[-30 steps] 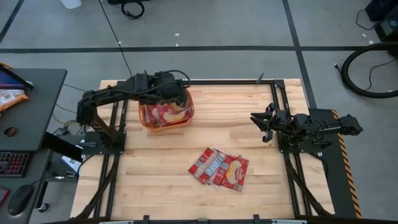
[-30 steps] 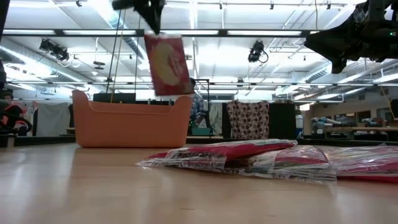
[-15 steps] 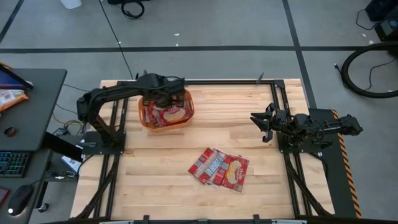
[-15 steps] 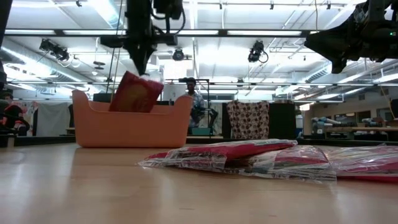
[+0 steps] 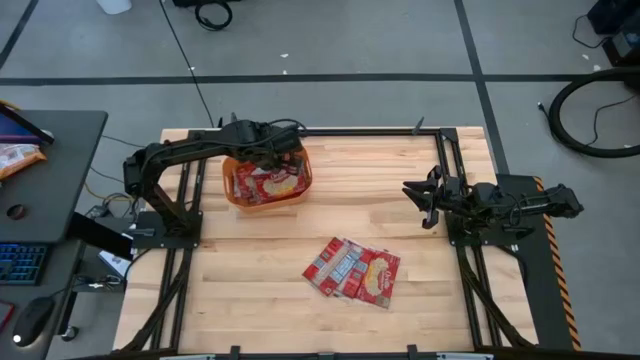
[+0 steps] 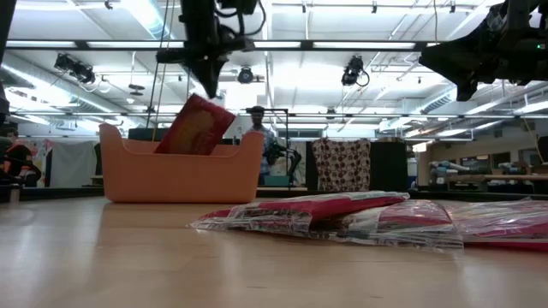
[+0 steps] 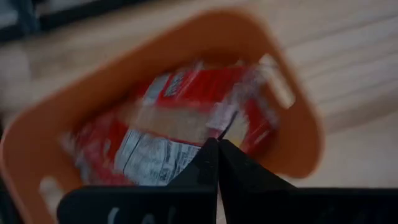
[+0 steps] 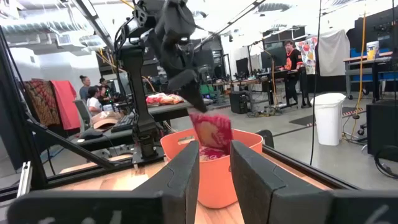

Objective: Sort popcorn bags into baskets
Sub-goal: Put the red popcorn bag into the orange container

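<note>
the left gripper (image 6: 205,81) hangs right over the orange basket (image 5: 232,180), fingers pressed together on the top edge of a popcorn bag. that popcorn bag (image 6: 195,127) leans inside just below it. more popcorn bags (image 5: 352,269) lie far from it. they look light, crinkly and slippery, so pinch an edge. the right gripper (image 5: 422,201) waits half open.

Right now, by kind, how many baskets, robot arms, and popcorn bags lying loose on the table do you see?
Orange basket: 1
Robot arms: 2, left and right
Loose popcorn bags: 3, overlapping
Total: 6
Bags inside the basket are too jumbled to count.
</note>
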Controlling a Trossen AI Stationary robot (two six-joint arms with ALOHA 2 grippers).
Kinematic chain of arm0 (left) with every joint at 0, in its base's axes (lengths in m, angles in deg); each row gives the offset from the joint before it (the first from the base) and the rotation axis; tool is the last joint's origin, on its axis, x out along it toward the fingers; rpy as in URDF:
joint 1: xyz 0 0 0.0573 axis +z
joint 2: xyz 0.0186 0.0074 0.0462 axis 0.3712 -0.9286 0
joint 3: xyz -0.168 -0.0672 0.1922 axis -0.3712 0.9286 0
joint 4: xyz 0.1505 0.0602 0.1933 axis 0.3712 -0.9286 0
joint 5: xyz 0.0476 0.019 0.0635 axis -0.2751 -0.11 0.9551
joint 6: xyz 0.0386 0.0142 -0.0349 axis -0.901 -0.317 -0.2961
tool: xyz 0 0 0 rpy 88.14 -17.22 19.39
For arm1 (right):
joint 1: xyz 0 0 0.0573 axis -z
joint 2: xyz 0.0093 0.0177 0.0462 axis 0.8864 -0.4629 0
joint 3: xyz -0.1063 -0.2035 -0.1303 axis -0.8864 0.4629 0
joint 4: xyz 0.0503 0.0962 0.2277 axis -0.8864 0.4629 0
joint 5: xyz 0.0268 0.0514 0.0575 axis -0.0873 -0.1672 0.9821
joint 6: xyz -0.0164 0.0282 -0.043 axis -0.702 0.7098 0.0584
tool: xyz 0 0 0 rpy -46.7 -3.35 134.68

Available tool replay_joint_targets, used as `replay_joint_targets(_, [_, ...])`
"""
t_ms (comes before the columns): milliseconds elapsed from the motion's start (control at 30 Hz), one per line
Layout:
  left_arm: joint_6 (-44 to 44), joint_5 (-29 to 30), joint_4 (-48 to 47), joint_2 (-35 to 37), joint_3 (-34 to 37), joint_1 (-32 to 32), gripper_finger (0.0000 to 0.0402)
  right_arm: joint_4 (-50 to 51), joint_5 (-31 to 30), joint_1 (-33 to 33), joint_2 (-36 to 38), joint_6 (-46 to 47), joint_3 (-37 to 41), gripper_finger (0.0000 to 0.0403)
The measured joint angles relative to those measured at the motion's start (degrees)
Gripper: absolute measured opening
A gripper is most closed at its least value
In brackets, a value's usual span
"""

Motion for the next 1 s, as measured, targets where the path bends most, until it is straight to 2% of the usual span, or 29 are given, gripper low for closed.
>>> replay_joint_targets(233, [-3.3, 5.8, 5.3, 0.0, -7.0, -0.7, 0.0003, 0.0, 0.0, 0.0, 0.0, 0.0, 0.0, 0.0095])
replay_joint_targets(367, [0.8, 4.3, 7.6, 0.1, -8.7, -1.3, 0.0003, 0.0, 0.0, 0.0, 0.0, 0.0, 0.0, 0.0095])
replay_joint_targets(467, [4.4, 2.9, 6.6, -0.9, -6.7, -1.8, 0.0004, 0.0, 0.0, 0.0, 0.0, 0.0, 0.0, 0.0095])
replay_joint_targets(700, [7.5, -1.8, 2.8, -1.0, 3.6, -0.6, 0.0005, 0.0, 0.0, 0.0, 0.0, 0.0, 0.0, 0.0095])
replay_joint_targets(1000, [10.1, -2.2, -8.1, -0.9, 5.4, -1.8, 0.0006, 0.0, 0.0, 0.0, 0.0, 0.0, 0.0, 0.0095])
